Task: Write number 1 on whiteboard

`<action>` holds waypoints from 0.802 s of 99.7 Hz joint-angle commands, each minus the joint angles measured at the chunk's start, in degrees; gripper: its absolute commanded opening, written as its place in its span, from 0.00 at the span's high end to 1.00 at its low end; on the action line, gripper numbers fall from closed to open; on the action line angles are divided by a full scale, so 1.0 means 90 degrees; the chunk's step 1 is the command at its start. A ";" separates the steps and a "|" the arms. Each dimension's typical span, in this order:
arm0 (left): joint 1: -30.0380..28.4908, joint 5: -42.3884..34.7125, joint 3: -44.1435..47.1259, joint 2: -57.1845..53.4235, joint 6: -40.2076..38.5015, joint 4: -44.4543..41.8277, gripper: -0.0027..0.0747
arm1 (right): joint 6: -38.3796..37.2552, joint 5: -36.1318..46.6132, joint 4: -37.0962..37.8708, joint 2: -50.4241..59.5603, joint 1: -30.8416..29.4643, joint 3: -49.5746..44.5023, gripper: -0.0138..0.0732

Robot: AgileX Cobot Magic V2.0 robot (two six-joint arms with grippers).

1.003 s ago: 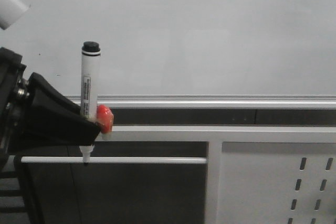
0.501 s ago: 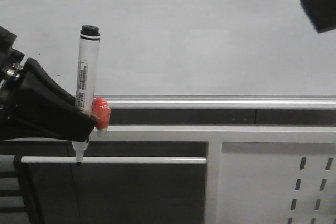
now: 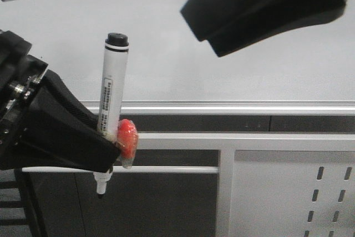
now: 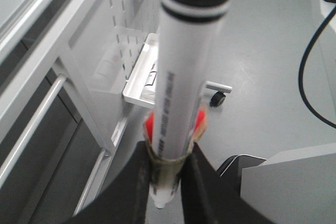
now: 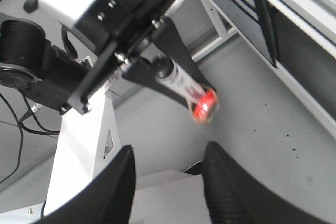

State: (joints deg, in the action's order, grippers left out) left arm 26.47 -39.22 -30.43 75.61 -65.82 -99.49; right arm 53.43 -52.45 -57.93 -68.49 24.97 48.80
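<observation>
Plainly, the whiteboard (image 3: pixel 166 54) filled the upper part of the front view as a pale grey-white surface, edged along its lower side by a silver aluminium rail (image 3: pixel 249 106), and no pen stroke for the number 1 could be made out on it. A white marker (image 3: pixel 112 92) with a black cap end stood nearly upright in front of the board's lower left area, tilted slightly, its black tip pointing down below the rail and apart from the board. A narrow printed label ran along the marker's barrel, but its writing was too small and blurred to read. A red piece wrapped in clear tape (image 3: pixel 127 137) sat against the marker just beside the grip. The left gripper (image 3: pixel 105 156) was clamped on the marker, its black fingers (image 4: pixel 137 182) pressing the barrel from both sides in the left wrist view. That arm reached in from the left edge of the front view, angled down toward the marker. The right gripper (image 5: pixel 168 177) stood released, its two black fingers well apart with nothing between them, and in the front view it hung as a dark shape (image 3: pixel 260 9) across the upper right of the board. Below the rail stood a white metal panel with slanted slots (image 3: pixel 327 198).
</observation>
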 commanded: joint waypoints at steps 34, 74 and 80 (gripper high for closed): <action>0.0104 -0.0277 -0.0189 -0.0160 -0.0064 0.0196 0.99 | 0.0089 0.0382 -0.0368 -0.0642 0.0618 0.0751 0.52; 0.0104 -0.0624 -0.0189 -0.0160 -0.0064 0.0196 0.99 | 0.0089 0.1246 -0.0368 -0.0781 0.1180 0.0766 0.52; 0.0104 -0.0687 -0.0189 -0.0160 -0.0064 0.0196 0.99 | 0.0089 0.1307 -0.0368 -0.0781 0.1180 0.0766 0.52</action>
State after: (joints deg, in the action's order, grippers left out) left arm 26.73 -42.53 -30.43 75.61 -65.82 -99.53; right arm 53.57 -42.57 -58.40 -76.85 35.40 53.79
